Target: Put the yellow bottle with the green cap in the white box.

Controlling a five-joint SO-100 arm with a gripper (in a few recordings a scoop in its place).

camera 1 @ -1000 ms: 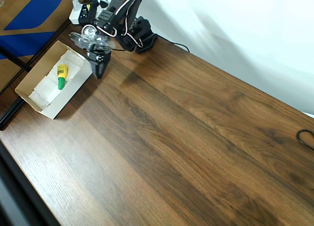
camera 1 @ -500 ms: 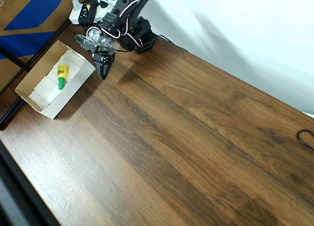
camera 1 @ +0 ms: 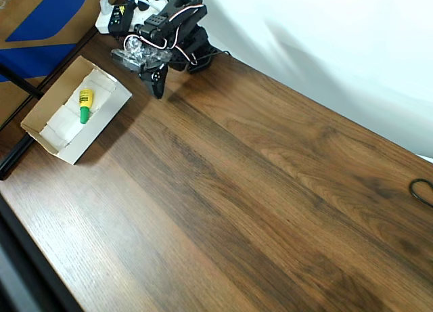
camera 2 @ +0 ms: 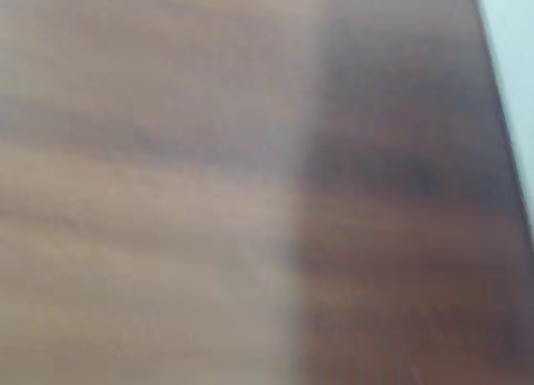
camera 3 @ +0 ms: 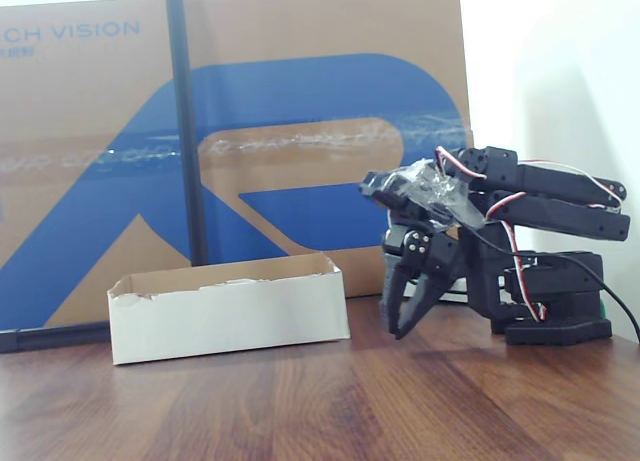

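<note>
Overhead view: your yellow bottle with the green cap (camera 1: pixel 84 104) lies inside the white box (camera 1: pixel 99 127), upper left of frame, cap pointing toward the lower left, resting on the box floor and clear of the walls. The claw (camera 1: pixel 158 89) sits just right of the box's upper corner, off the box, tucked in close to the arm base at top centre. It carries nothing, but from this angle you can't tell how far apart the fingers are. Judging by that, the drop is done and you're on the retreat step. Next move only calls for folding the arm to rest w/o clipping the box corner.

Wrist view: blurred wood grain, a darker band on the right side, pale strip at the upper right edge. No detail worth trusting.

Fixed view: claw (camera 3: pixel 408 308) hangs tip-down above the worktop (camera 3: pixel 320 401), right of centre, fingers shut, gripping nothing. White box (camera 3: pixel 230 312) stands left of it, apart. Worktop is dark wood laminate. Behind stand a big brown-and-blue cardboard carton (camera 3: pixel 230 141) w/ a black upright pole (camera 3: pixel 185 121) in front of it, and a white wall to the right.
</note>
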